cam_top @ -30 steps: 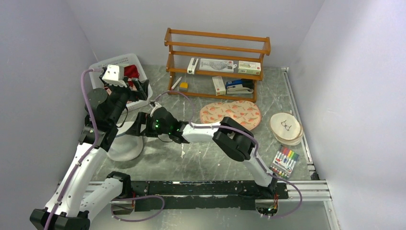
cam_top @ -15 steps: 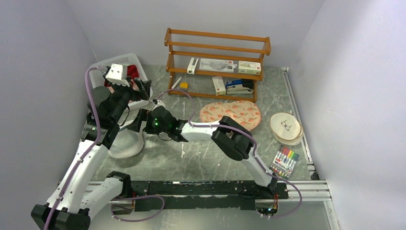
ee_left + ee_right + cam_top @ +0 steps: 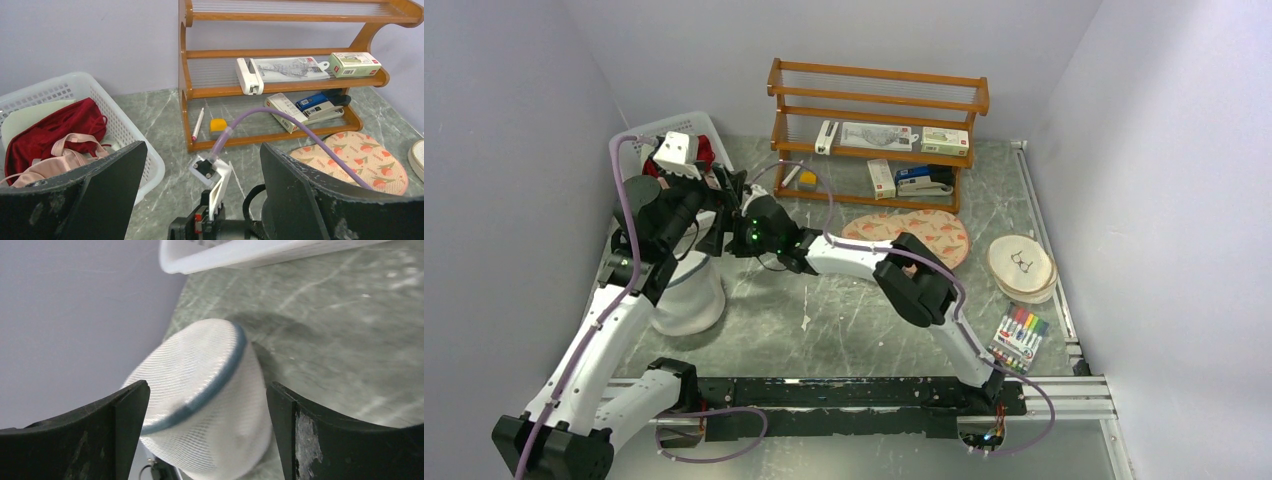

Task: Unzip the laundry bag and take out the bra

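The bag [image 3: 688, 300] stands at the near-left of the table [image 3: 854, 325], close to the left wall and partly hidden from above by the left arm [image 3: 614, 320]. From overhead it is round, with no clear long axis. The right wrist view shows it as a short drum whose axis leans a little, with a dark zip band around the end turned away from the tabletop. The right gripper [image 3: 208, 386] is held above and just beyond it, fingers spread wide with nothing between them, aimed back at the bag. The left gripper [image 3: 202, 146] is beyond that, also spread wide and empty, over the right arm's wrist and its purple cable [image 3: 280, 117]. Further back on the left, the basket [image 3: 75, 82] holds a red garment [image 3: 50, 130] and a pink strappy one [image 3: 65, 156]. The shelf [image 3: 280, 85] is farthest.
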